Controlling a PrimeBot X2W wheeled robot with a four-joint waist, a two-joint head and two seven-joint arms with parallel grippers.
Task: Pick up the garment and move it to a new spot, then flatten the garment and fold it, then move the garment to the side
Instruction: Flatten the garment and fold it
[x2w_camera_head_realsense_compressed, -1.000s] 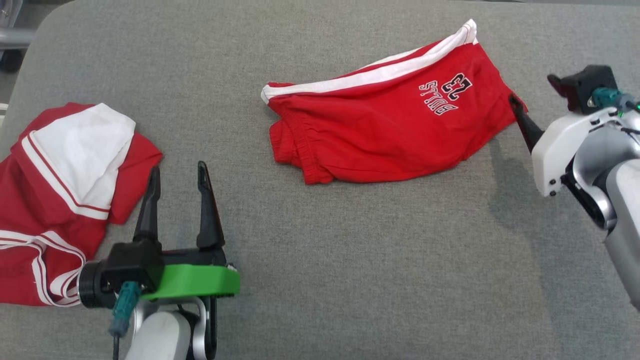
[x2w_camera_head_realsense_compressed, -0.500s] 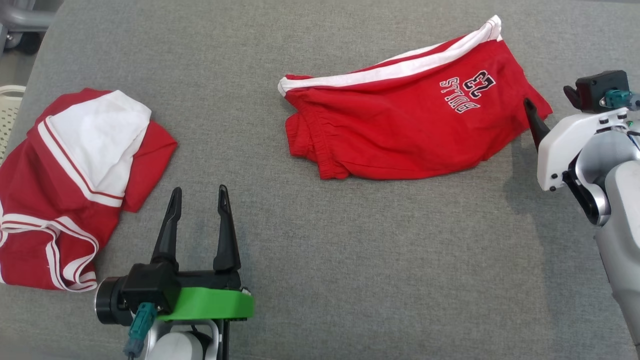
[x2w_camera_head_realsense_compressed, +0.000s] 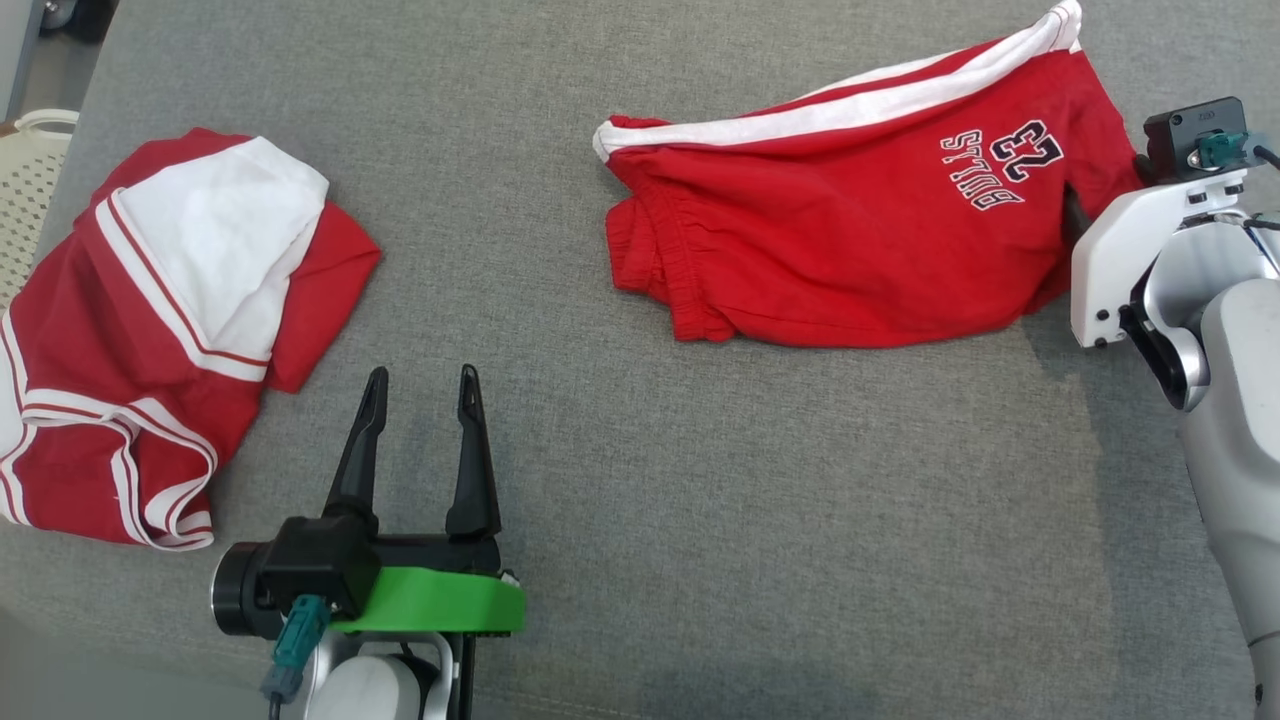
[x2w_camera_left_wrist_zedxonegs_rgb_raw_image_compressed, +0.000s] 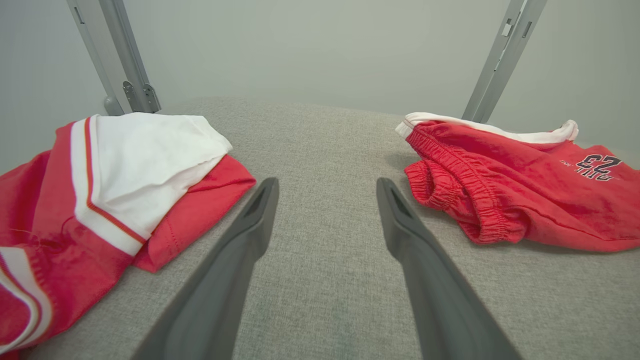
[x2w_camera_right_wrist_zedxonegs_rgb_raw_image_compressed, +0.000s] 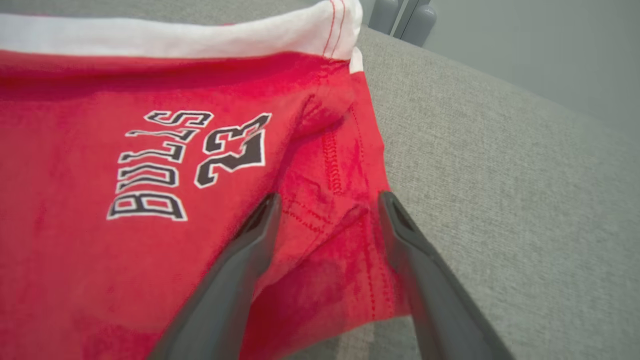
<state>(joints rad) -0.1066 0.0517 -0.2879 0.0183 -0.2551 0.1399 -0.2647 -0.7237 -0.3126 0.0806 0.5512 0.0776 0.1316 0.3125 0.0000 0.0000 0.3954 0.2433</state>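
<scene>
Shorts (x2w_camera_head_realsense_compressed: 850, 260), red with a white side stripe and a "BULLS 23" print, lie crumpled at the far right of the grey cloth-covered table (x2w_camera_head_realsense_compressed: 700, 520). Right tool (x2w_camera_right_wrist_zedxonegs_rgb_raw_image_compressed: 328, 200) stands open, its fingers (x2w_camera_right_wrist_zedxonegs_rgb_raw_image_compressed: 240, 260) astride the corner of a leg hem, probably lined up to pinch that edge for the pickup. Left tool (x2w_camera_head_realsense_compressed: 423, 375) is open too and holds nothing. It hangs above bare table between the shorts and a second red-and-white garment (x2w_camera_head_realsense_compressed: 180, 330). The right wrist view shows hem stitching between the fingers, which the head view hides behind the white wrist housing. The head view gives the layout of both garments.
</scene>
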